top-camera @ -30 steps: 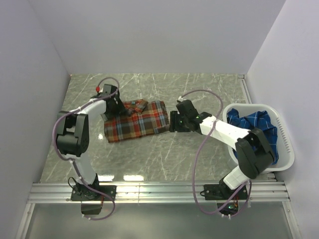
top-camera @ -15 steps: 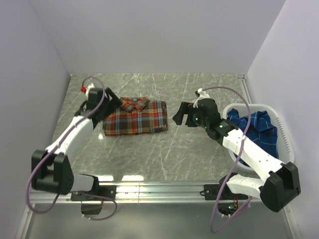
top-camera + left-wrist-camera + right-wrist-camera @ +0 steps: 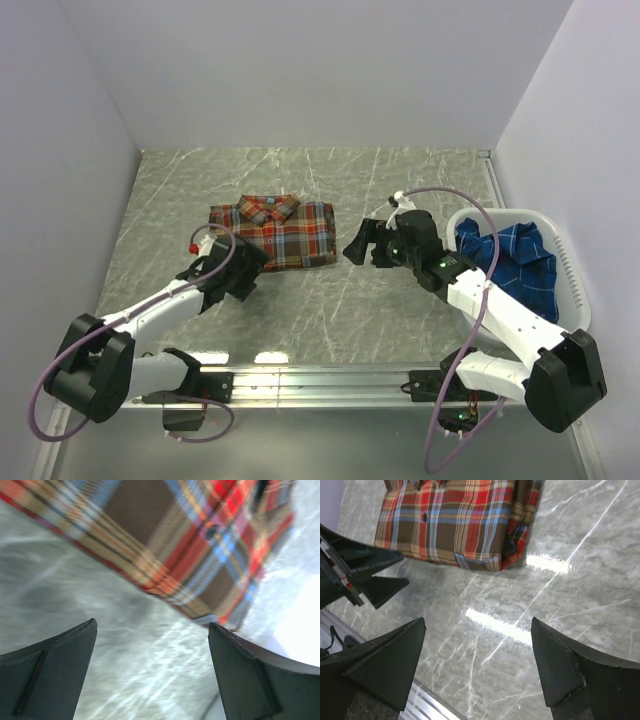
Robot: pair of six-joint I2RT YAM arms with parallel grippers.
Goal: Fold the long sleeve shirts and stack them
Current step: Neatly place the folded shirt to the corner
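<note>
The red-orange plaid shirt [image 3: 275, 232] lies folded flat on the marble table, collar at the far side; it also shows in the left wrist view [image 3: 190, 540] and the right wrist view [image 3: 455, 520]. The blue plaid shirt [image 3: 515, 255] sits crumpled in the white basket [image 3: 575, 290]. My left gripper [image 3: 252, 268] [image 3: 152, 625] hovers open just off the folded shirt's near-left corner, holding nothing. Just right of that shirt, my right gripper [image 3: 362, 248] [image 3: 478, 621] stands open over bare table. In the right wrist view the left gripper [image 3: 395, 572] shows at the left.
The basket stands at the table's right side against the wall. White walls close off the left, back and right. A metal rail [image 3: 320, 380] runs along the near edge by the arm bases.
Both grippers have opened wider. The left arm swung from the shirt's far-left side round to its near-left corner and rose slightly. The right gripper rose just off the shirt's right edge.
</note>
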